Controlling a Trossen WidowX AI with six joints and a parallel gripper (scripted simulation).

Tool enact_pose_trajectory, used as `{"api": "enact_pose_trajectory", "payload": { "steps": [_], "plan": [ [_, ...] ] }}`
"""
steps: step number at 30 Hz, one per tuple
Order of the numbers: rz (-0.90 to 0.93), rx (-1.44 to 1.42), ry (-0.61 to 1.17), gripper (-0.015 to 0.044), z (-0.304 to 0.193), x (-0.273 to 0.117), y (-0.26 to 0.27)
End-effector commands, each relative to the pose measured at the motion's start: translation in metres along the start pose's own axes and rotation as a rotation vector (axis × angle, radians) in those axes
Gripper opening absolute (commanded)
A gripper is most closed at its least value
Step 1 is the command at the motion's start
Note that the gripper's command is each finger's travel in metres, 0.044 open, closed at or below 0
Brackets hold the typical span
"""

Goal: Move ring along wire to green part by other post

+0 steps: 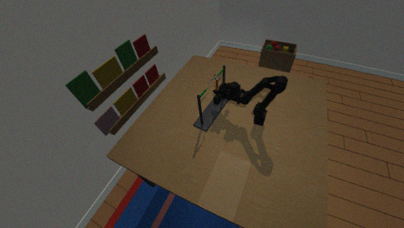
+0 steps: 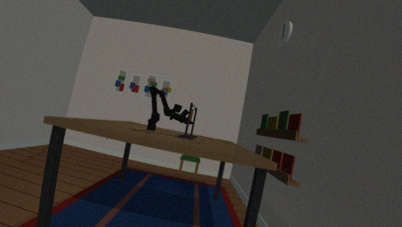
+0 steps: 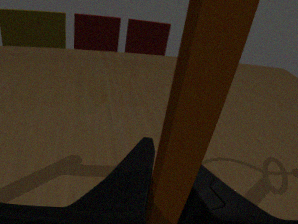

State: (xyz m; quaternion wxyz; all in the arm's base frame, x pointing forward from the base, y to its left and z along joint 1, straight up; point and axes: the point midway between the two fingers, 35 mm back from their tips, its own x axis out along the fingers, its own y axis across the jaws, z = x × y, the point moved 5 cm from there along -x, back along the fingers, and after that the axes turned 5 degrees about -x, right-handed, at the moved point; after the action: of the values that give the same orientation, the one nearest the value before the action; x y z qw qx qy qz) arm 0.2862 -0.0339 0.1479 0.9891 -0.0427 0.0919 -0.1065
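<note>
Dim grey walls, wood plank floor [image 1: 366,134], blue rug with red border [image 2: 142,203], wooden table [image 2: 227,152] on dark legs, two wall shelves of coloured books [image 1: 122,77], small green stool [image 2: 190,159], brown toy box [image 1: 278,57] in the corner

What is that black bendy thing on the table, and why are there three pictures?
It is a robot arm. It stands on a wooden table and ends in a gripper with two jaws that pinch things. One picture looks down from high up, one looks across the room from low down, and one comes from a little camera on the arm's wrist. On the table stands a dark base with two posts and a wire strung between them. The jaws are shut on an orange handle, the big stick in the wrist picture. Its ring is too small to see here.
</note>
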Motion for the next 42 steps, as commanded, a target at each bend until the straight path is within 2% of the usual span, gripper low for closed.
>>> {"api": "enact_pose_trajectory", "payload": {
  "steps": [1,17,24,35,42],
  "plan": [
    [-0.047,0.008,0.002,-0.0150,0.002,0.000,0.004],
    [-0.304,0.035,0.032,-0.0150,0.004,0.005,0.028],
    [-0.356,0.042,0.038,-0.0150,0.006,0.009,0.036],
    [-0.283,0.038,0.032,-0.0150,0.007,0.014,0.042],
    [-0.170,0.030,0.023,-0.0150,0.007,0.015,0.045]
  ]
}}
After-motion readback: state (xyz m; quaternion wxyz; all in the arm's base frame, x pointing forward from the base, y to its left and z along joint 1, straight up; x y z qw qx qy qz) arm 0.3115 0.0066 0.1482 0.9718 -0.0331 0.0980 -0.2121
